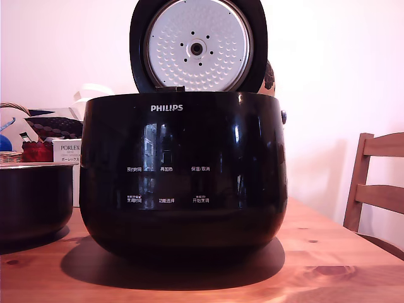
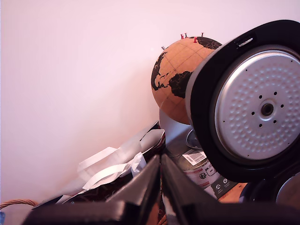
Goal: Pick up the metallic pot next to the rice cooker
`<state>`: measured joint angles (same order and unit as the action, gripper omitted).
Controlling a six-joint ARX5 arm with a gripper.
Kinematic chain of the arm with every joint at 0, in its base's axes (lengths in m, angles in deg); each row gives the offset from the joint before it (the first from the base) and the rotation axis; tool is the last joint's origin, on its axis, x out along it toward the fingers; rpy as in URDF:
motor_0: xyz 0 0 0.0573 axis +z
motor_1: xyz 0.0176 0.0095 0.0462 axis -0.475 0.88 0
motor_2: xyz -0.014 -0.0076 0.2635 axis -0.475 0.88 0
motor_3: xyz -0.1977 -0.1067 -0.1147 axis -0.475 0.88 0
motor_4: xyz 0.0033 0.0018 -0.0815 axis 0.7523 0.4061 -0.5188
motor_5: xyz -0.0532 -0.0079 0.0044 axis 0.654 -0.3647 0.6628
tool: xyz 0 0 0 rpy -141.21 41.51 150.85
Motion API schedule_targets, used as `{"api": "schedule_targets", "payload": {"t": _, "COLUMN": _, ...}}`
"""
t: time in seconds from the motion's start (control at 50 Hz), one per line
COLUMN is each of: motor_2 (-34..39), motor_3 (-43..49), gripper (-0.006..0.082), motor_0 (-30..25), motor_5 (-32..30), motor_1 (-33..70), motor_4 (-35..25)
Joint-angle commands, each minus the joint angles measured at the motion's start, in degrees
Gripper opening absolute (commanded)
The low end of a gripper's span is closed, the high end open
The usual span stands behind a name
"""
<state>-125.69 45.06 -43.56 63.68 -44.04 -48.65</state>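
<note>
Only the wrist view shows the gripper [image 2: 160, 161]: its two dark fingers [image 2: 143, 187] meet at the tips, pressed together with nothing between them. Beyond them that view shows white paper bags [image 2: 117, 161], one cork-coloured globe [image 2: 176, 77] stuck with pins, and the raised lid [image 2: 255, 101] of the rice cooker [image 1: 183, 173] with its dimpled silver plate. The exterior view alone shows the cooker's glossy black body with its white labels, standing on the wooden table [image 1: 328, 252]. The one metallic pot [image 1: 31, 199] sits on the table just beside the cooker, at the exterior view's left edge, partly cut off. One wooden chair [image 1: 375, 183] stands at the exterior view's right.
</note>
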Motion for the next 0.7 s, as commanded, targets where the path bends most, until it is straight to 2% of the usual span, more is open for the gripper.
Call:
{"api": "schedule_targets", "payload": {"t": 0.0, "motor_2": 0.6, "motor_3": -0.4, "gripper": -0.0024, "motor_0": 0.2, "motor_5": -1.0, "motor_1": 0.2, "motor_4": -1.1}}
{"api": "schedule_targets", "payload": {"t": 0.14, "motor_2": 0.5, "motor_3": 1.5, "gripper": -0.0024, "motor_0": 0.2, "motor_5": -5.8, "motor_1": 0.2, "motor_4": -3.5}}
{"api": "schedule_targets", "payload": {"t": 0.26, "motor_2": -0.2, "motor_3": 6.7, "gripper": -0.0024, "motor_0": 0.2, "motor_5": -10.9, "motor_1": 0.2, "motor_4": -3.6}}
{"api": "schedule_targets", "payload": {"t": 0.34, "motor_2": -0.9, "motor_3": 12.7, "gripper": -0.0024, "motor_0": 0.2, "motor_5": -15.0, "motor_1": 0.2, "motor_4": -3.6}}
{"api": "schedule_targets", "payload": {"t": 0.5, "motor_2": -2.7, "motor_3": 23.5, "gripper": -0.0021, "motor_0": 0.2, "motor_5": -18.9, "motor_1": 0.2, "motor_4": -3.6}}
{"api": "schedule_targets", "payload": {"t": 0.6, "motor_2": -3.5, "motor_3": 28.2, "gripper": 0.0044, "motor_0": 0.2, "motor_5": -19.4, "motor_1": 0.2, "motor_4": -3.5}}
{"api": "schedule_targets", "payload": {"t": 0.68, "motor_2": -3.7, "motor_3": 30.8, "gripper": 0.0179, "motor_0": 0.2, "motor_5": -19.3, "motor_1": 0.2, "motor_4": -3.5}}
